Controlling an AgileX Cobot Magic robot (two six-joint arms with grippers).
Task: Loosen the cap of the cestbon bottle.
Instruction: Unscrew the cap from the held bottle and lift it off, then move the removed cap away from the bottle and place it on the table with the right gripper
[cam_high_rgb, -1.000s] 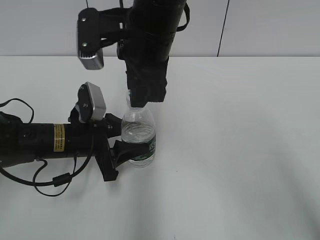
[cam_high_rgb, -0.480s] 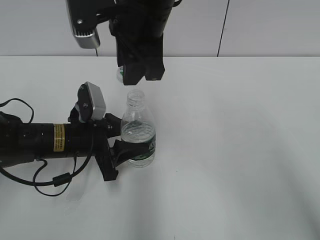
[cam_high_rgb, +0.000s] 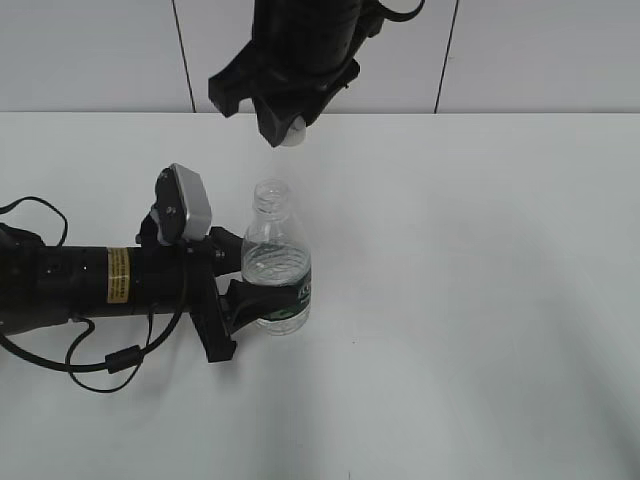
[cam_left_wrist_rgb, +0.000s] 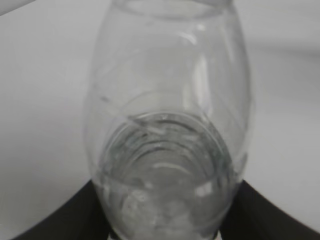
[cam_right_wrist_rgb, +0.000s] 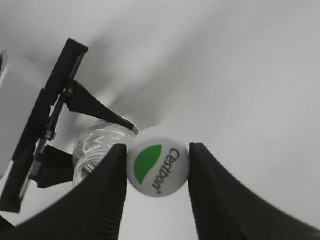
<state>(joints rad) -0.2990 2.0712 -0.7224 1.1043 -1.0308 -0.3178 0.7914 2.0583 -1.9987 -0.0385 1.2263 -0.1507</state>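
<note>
The clear cestbon bottle (cam_high_rgb: 277, 270) stands upright on the white table with its neck open. My left gripper (cam_high_rgb: 232, 300) is shut on its lower body at the green label; the bottle fills the left wrist view (cam_left_wrist_rgb: 167, 125), with the dark jaws at both lower corners. My right gripper (cam_high_rgb: 285, 132) hangs well above and slightly behind the bottle, shut on the white cap (cam_high_rgb: 291, 135). In the right wrist view the cap (cam_right_wrist_rgb: 158, 168), with its green mark and "Cestbon" print, sits between the two fingers (cam_right_wrist_rgb: 156, 170), and the open bottle (cam_right_wrist_rgb: 100, 145) is below left.
The white table (cam_high_rgb: 480, 300) stretches to the right and front. A pale wall (cam_high_rgb: 540, 50) with vertical seams runs behind it. The left arm's black body and cable (cam_high_rgb: 60, 290) lie along the table's left side.
My right gripper has lifted off the bottle's neck with the cap in it, risen, and swung slightly right. The bottle's neck now stands open. The left arm and bottle have not moved.
</note>
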